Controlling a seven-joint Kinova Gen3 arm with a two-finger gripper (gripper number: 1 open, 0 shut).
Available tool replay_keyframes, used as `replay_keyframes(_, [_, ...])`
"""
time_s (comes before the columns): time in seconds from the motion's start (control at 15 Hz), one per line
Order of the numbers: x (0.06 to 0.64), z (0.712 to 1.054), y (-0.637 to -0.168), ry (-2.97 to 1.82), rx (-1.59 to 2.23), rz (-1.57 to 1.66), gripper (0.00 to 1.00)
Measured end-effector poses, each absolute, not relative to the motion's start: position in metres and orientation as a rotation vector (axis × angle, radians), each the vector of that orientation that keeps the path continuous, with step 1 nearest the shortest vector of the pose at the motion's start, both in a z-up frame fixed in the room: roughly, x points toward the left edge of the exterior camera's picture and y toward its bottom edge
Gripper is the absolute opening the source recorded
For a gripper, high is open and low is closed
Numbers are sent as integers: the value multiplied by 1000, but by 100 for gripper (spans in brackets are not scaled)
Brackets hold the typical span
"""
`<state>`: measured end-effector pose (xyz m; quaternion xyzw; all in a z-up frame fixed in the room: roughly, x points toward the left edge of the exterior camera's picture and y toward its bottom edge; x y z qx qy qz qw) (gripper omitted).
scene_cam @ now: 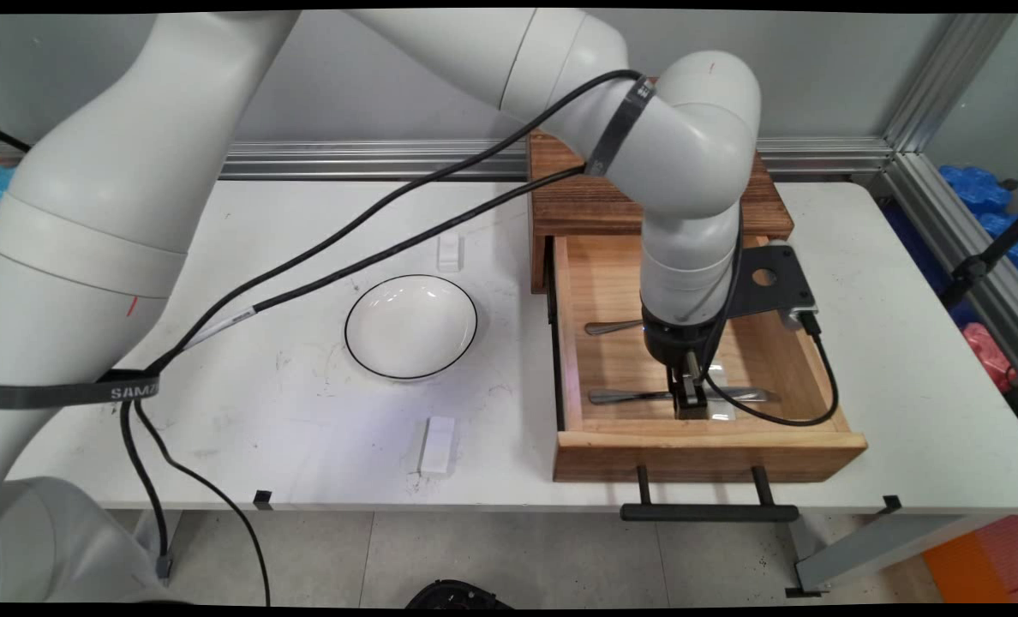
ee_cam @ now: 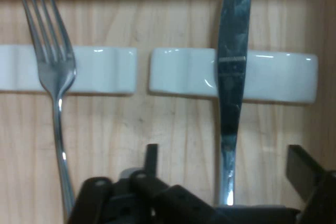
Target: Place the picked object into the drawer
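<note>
Down inside drawer (scene_cam: 817,377): gripper (ee_cam: 223,163) spread wide astride knife (ee_cam: 231,93), fork (ee_cam: 55,103) at nine o'clock; closing square on the handle would grip best.

shiny metal knife (ee_cam: 231,77), wooden drawer (scene_cam: 577,343) (matt)

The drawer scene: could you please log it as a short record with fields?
gripper: lowered into the open wooden drawer, fingers open, one on each side of the knife
knife: lying across a white rest
fork: beside the knife, tines on a second white rest
bowl: white with a dark rim, on the table left of the drawer
</note>
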<state>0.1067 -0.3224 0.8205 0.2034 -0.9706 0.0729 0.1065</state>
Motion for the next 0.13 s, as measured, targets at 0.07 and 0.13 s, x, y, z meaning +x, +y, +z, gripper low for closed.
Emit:
replay_keyframes(0.07, [106, 823, -322, -2858, 588, 213, 100])
replay_keyframes(0.13, [106, 828, -323, -2857, 576, 214, 100])
